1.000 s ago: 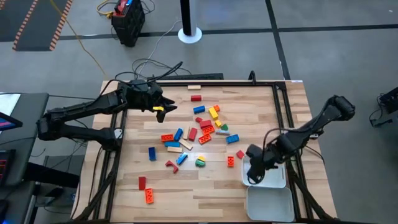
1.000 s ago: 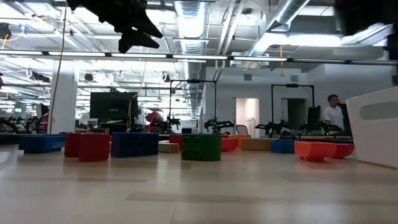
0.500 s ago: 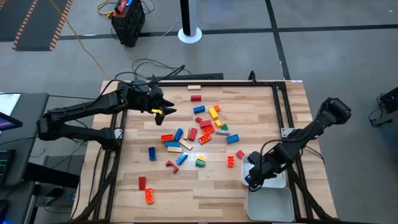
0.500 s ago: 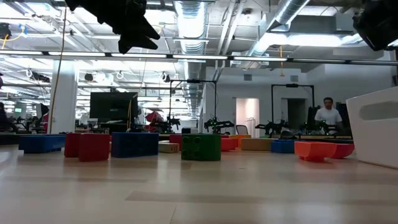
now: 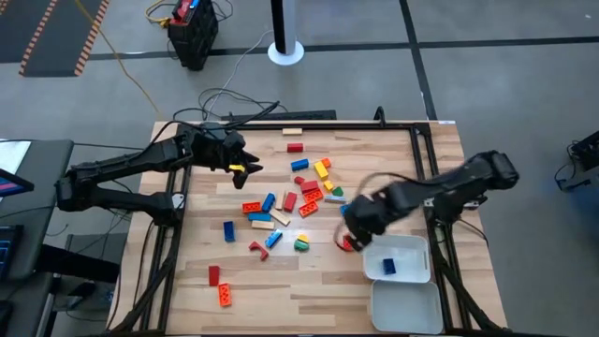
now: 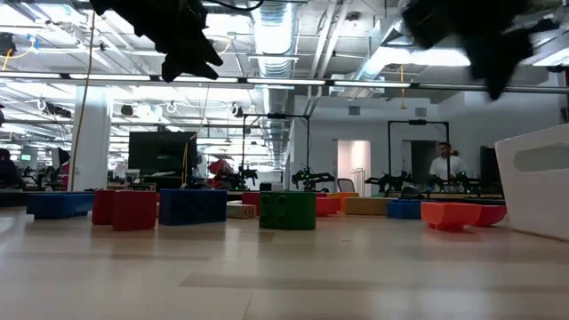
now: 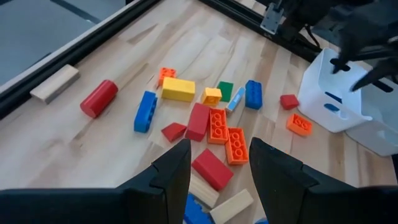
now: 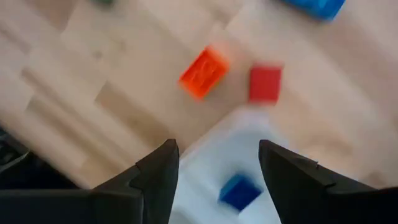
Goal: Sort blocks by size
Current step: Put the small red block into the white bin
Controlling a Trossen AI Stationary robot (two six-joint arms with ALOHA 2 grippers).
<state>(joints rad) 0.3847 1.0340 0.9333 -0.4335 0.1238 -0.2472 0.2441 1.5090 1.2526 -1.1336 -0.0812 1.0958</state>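
Wooden tabletop (image 5: pixel 393 154) carries the scattered blocks (image 5: pixel 304 197); one blue block (image 5: pixel 388 266) already lies in the white tray (image 5: pixel 416 271). Right gripper (image 5: pixel 354 223), released and empty, must next descend on the orange block (image 8: pixel 203 73); left gripper (image 5: pixel 245 167) holds nothing

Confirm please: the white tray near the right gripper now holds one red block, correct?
Not red. The block in the white tray is blue, as the high view shows; the right wrist view shows it too. It is one block, and the right gripper is beside that tray.
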